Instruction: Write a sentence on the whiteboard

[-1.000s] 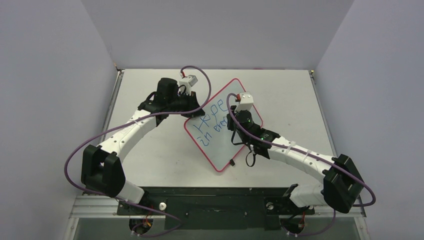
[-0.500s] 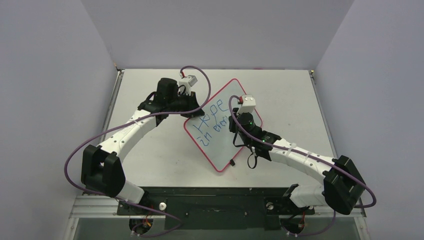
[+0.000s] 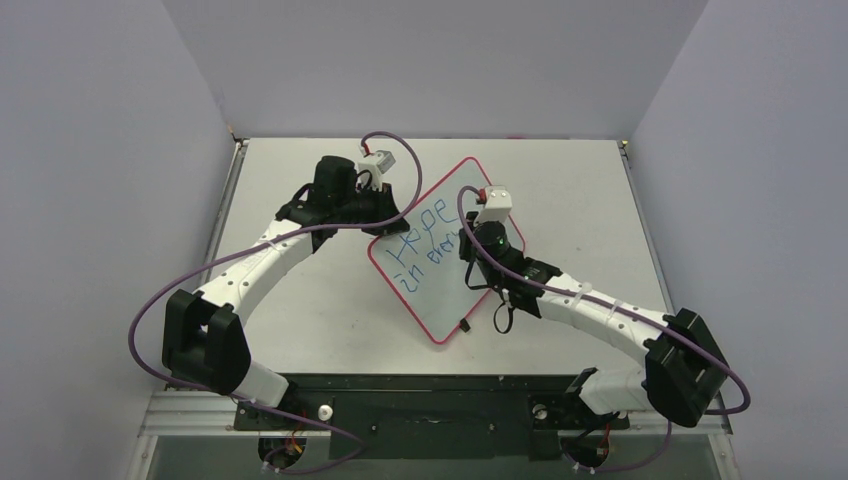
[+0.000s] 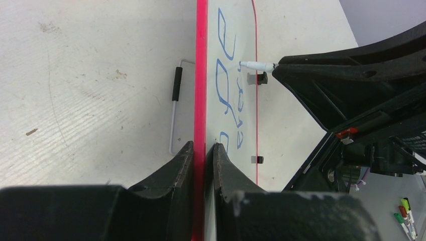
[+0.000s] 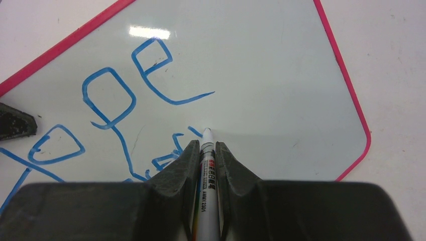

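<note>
On whiteboard (image 3: pixel 440 300): sentence (image 3: pixel 424 244) "Hope in…" | left end effector (image 4: pixel 202 145) pinches rim (image 4: pixel 201 75) | right end effector (image 5: pixel 206 143) pinches marker (image 5: pixel 207 173)

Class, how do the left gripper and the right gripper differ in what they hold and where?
The left gripper pinches the red rim of the whiteboard; the right gripper clamps a marker. The left gripper sits at the board's edge; the right gripper is over the writing face, its marker tip at the blue lettering. Both are shut and black.

The sentence (image 5: pixel 118 135) has a lower line partly hidden under the right tool (image 5: pixel 205 145), its visible part reading "in ever…".
</note>
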`<control>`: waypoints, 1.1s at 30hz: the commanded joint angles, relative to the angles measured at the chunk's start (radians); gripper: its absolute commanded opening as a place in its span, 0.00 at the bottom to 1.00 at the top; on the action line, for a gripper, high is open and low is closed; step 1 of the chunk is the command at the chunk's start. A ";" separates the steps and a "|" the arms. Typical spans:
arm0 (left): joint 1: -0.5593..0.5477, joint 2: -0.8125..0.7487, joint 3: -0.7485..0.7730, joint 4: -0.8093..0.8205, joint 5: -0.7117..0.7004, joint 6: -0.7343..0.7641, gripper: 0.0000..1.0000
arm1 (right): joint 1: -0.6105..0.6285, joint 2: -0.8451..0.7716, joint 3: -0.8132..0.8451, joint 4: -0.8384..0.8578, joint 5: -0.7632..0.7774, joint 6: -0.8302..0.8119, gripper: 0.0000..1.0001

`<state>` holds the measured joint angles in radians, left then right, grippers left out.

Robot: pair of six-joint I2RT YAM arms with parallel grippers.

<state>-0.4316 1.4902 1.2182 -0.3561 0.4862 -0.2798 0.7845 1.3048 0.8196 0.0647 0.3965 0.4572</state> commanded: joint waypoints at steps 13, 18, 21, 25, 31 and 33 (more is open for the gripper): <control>-0.009 -0.027 0.020 -0.040 -0.084 0.097 0.00 | -0.027 0.039 0.086 0.010 -0.019 -0.007 0.00; -0.009 -0.041 0.011 -0.034 -0.086 0.096 0.00 | -0.027 0.034 0.060 0.011 -0.031 0.002 0.00; -0.009 -0.040 0.013 -0.034 -0.086 0.096 0.00 | -0.026 0.024 0.036 0.009 -0.037 0.009 0.00; -0.009 -0.041 0.014 -0.034 -0.083 0.096 0.00 | -0.024 0.009 0.007 0.005 -0.044 0.019 0.00; -0.009 -0.045 0.012 -0.034 -0.084 0.096 0.00 | -0.022 -0.012 -0.036 0.002 -0.057 0.038 0.00; -0.010 -0.047 0.010 -0.031 -0.084 0.094 0.00 | -0.020 -0.017 -0.051 0.001 -0.059 0.045 0.00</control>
<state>-0.4370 1.4830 1.2182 -0.3637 0.4751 -0.2775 0.7597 1.3060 0.8036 0.0662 0.3851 0.4664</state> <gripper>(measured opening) 0.108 0.106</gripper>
